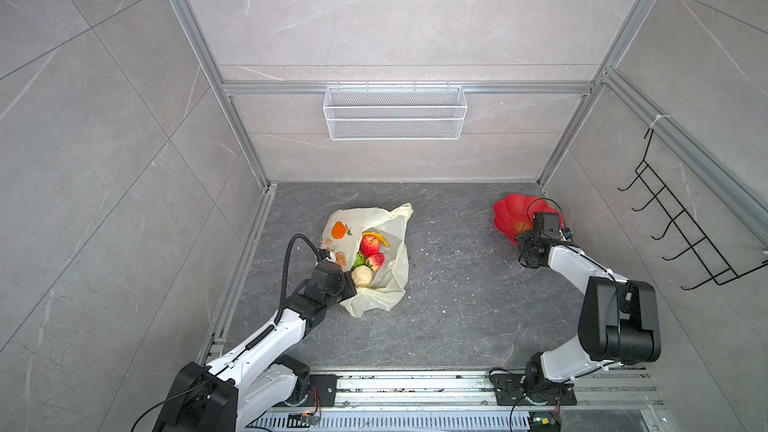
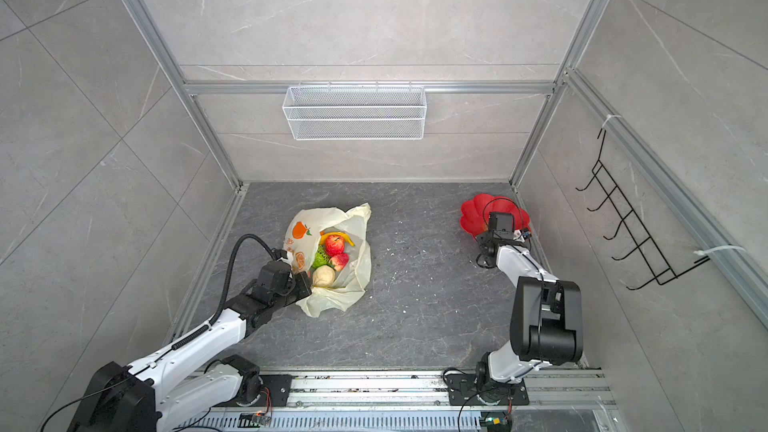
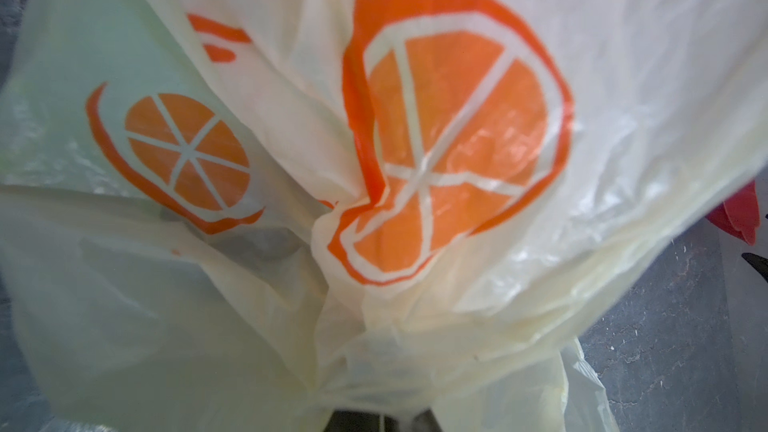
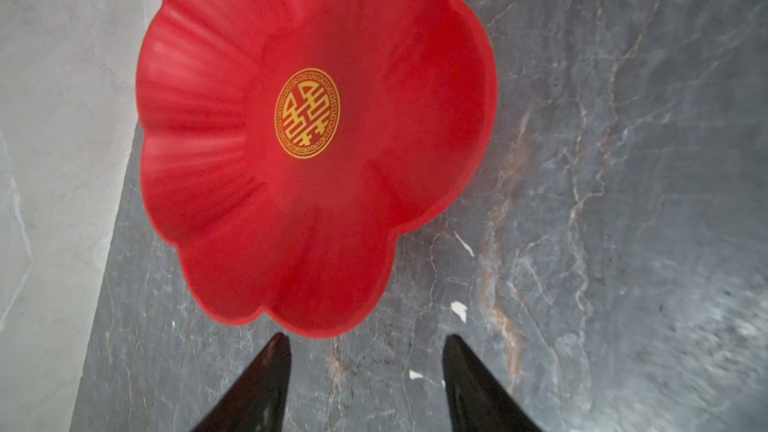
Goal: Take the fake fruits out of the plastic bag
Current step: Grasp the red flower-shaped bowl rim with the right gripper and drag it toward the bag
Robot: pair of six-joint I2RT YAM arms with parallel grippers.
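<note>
The cream plastic bag [image 1: 349,218] [image 2: 316,218] lies left of the floor's middle with its mouth spread open. Inside it show the fake fruits: a yellow banana [image 1: 380,238] [image 2: 344,237], two red apples [image 1: 371,245] [image 2: 334,244], a green bumpy fruit [image 1: 360,260] and a beige round one [image 1: 362,275] [image 2: 323,276]. My left gripper [image 1: 351,283] [image 2: 308,281] [image 3: 384,419] is shut on the bag's near-left edge; bunched film [image 3: 623,76] fills the left wrist view. My right gripper [image 1: 524,260] [image 2: 482,261] [image 4: 365,340] hangs open and empty just short of the red plate's rim.
The red flower-shaped plate [image 1: 509,211] [image 2: 473,209] [image 4: 374,184] sits empty in the back right corner beside the wall. A white wire-mesh basket [image 1: 395,112] hangs on the back wall and a black hook rack [image 1: 681,222] on the right wall.
</note>
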